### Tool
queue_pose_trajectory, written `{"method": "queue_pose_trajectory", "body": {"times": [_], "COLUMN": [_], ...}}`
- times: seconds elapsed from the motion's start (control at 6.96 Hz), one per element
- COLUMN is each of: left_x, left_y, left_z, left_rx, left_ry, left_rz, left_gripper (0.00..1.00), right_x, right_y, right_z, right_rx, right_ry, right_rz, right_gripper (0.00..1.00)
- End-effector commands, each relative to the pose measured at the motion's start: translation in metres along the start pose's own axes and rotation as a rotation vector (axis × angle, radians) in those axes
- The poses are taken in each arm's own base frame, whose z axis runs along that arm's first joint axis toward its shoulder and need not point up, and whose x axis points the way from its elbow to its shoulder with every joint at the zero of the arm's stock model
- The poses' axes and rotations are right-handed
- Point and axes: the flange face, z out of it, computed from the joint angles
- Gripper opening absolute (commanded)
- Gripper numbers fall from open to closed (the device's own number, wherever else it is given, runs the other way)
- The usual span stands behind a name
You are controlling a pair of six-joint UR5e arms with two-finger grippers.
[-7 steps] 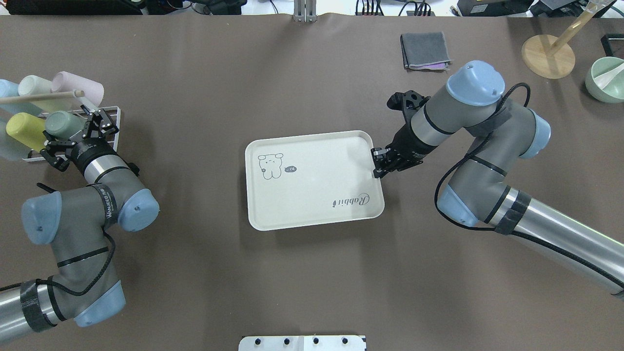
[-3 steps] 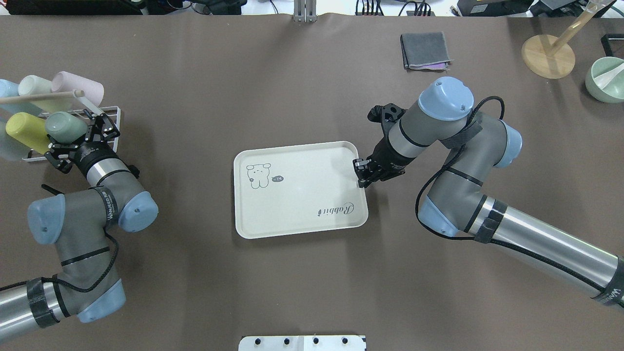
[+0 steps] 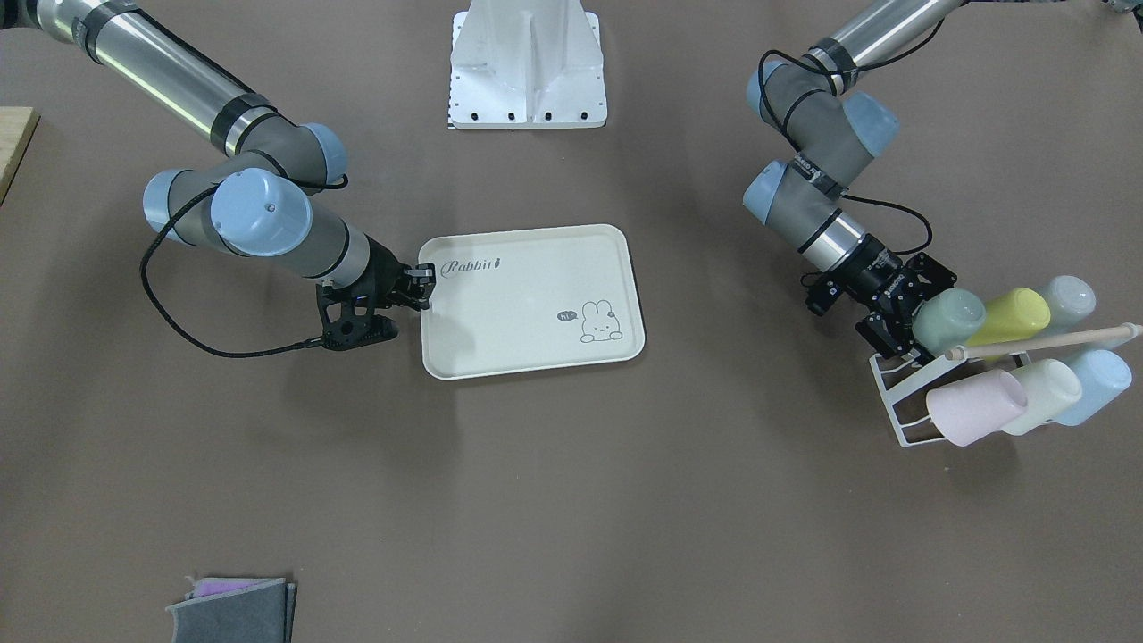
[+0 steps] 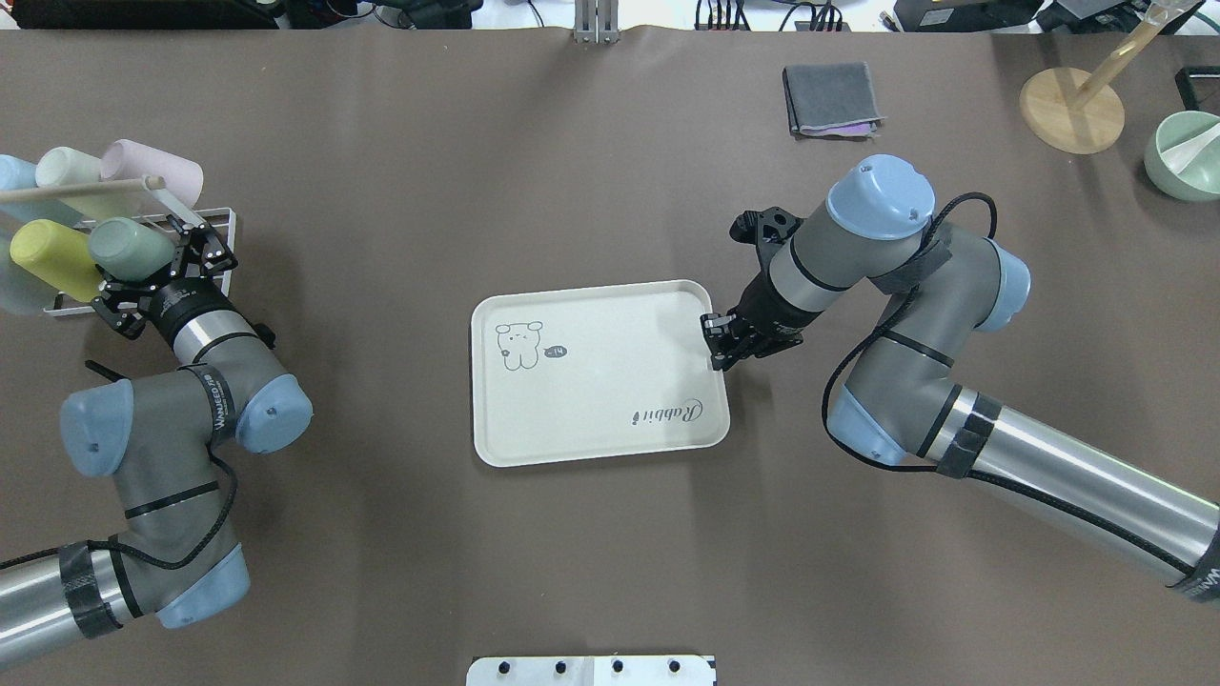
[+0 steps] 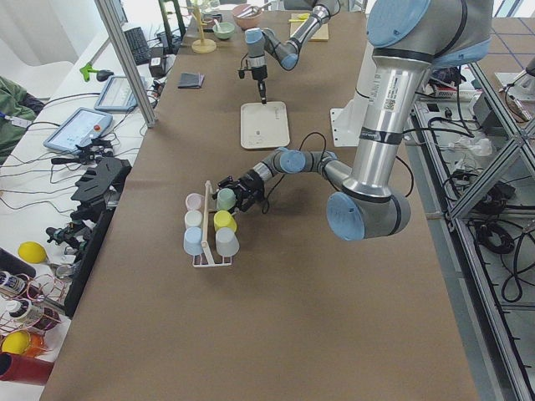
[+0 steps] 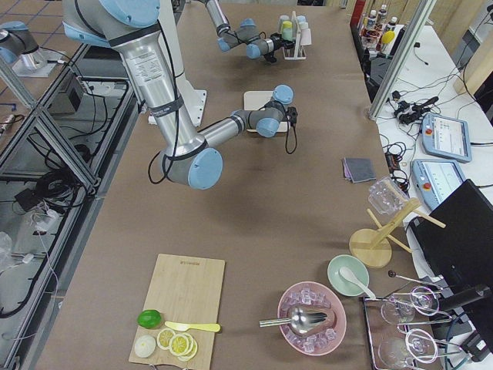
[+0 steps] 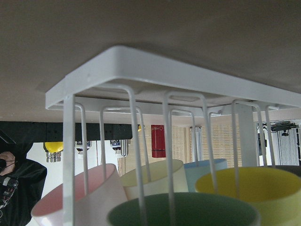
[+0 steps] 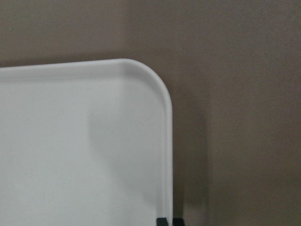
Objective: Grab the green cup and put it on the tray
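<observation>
The mint-green cup (image 4: 129,248) lies tilted on a white wire rack (image 4: 217,221) at the table's left, its mouth toward my left gripper (image 4: 160,278). That gripper is open, with a jaw on each side of the cup's mouth end. The left wrist view shows the cup's rim (image 7: 183,209) low, with a rack wire running into it. The cream tray (image 4: 591,381) with the bunny drawing lies mid-table. My right gripper (image 4: 717,348) is shut on its right rim. The right wrist view shows the tray's corner (image 8: 70,141).
Yellow (image 4: 48,257), pink (image 4: 152,171), cream (image 4: 67,170) and light-blue (image 4: 14,176) cups also hang on the rack under a wooden rod. A folded grey cloth (image 4: 829,97), a wooden stand (image 4: 1072,110) and a green bowl (image 4: 1182,157) are at the far right.
The right gripper dragged the tray left and toward the robot, then slightly back right. The left gripper shifted a little at the green cup.
</observation>
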Motion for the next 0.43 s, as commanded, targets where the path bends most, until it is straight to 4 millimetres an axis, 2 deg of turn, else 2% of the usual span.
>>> {"method": "queue_pose_trajectory", "body": {"times": [0.0,0.14,0.29], "left_x": [-0.002,-0.002,-0.003], "left_y": [-0.003,-0.003,-0.003], "left_z": [-0.003,-0.003,-0.004], "left_rx": [0.002,0.003,0.003], "left_ry": [-0.003,-0.004,-0.005], "left_rz": [0.003,0.004,0.002], "left_gripper": [0.96,0.89,0.75], "right_x": [0.023,0.053,0.097], "right_y": [-0.023,-0.037,-0.040], "right_z": [-0.033,-0.065,-0.100], "right_rx": [0.043,0.063,0.093], "right_ry": [-0.002,-0.003,0.000], "right_rz": [0.122,0.164,0.199], "right_gripper": [1.00,1.00,1.00]}}
